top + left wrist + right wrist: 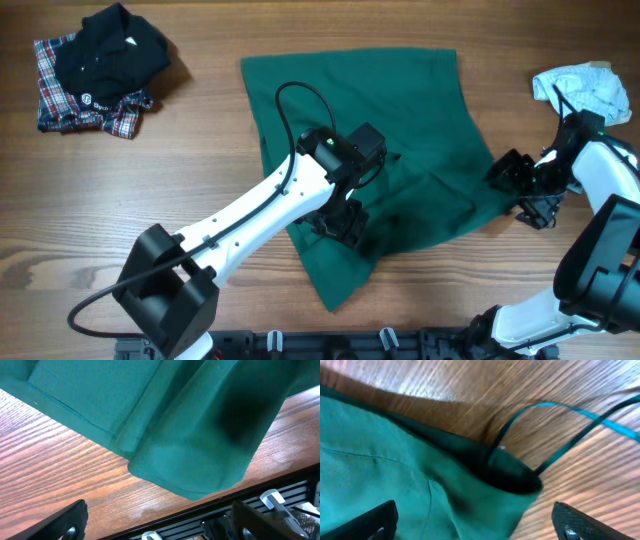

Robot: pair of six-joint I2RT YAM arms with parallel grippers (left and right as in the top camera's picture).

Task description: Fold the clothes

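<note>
The dark green clothes (385,140) lie spread and rumpled on the wooden table. In the overhead view my left gripper (340,222) hovers over their lower front part. The left wrist view shows that gripper (160,527) open, its fingers wide apart over bare wood, with a folded green corner (200,465) lying just beyond them. At the garment's right edge my right gripper (517,190) stands open. In the right wrist view its jaws (477,525) straddle a green fabric corner (445,490) without closing on it. A thin drawstring cord (570,408) loops out over the wood.
A black shirt on a red-blue plaid shirt (100,65) lies at the back left. A small pale blue-white cloth (585,88) sits at the back right, close to my right arm. A black rail (210,515) runs along the table's front edge.
</note>
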